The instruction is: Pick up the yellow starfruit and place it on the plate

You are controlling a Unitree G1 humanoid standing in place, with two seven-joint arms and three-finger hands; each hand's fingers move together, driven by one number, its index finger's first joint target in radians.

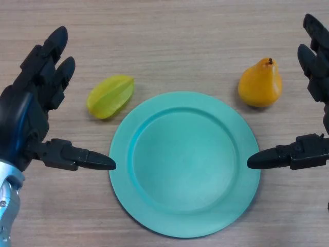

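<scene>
Head view. The left hand [32, 110] enters left of the plate [123, 195], palm turned inward, its two thick fingers held straight and pointing away from the robot, its thumb stretched sideways so that the tip lies at the plate's left rim. The hand is spread wide and holds nothing. The right hand [314, 92] mirrors this pose right of the plate: fingers straight along the frame's edge, thumb extended toward the plate's right rim, likewise wide and empty. Both hands are black, with blocky, segmented casings and tapered tips; a silver wrist part shows below the left hand.

The plate is round, teal, matte and smooth, with a broad flat rim around a shallow well; it lies bare on the table [169, 41], a pale wood-grain surface with fine horizontal streaks. The starfruit [110, 96] is yellow-green, glossy and ridged lengthwise, lying on its side just beyond the plate's upper-left rim, near it but apart. It sits between the left hand's fingers and the plate, beyond the thumb, untouched. A pear [260, 84], orange-yellow with a short dark stem, stands upright off the plate's upper-right rim, near the right hand's fingers
</scene>
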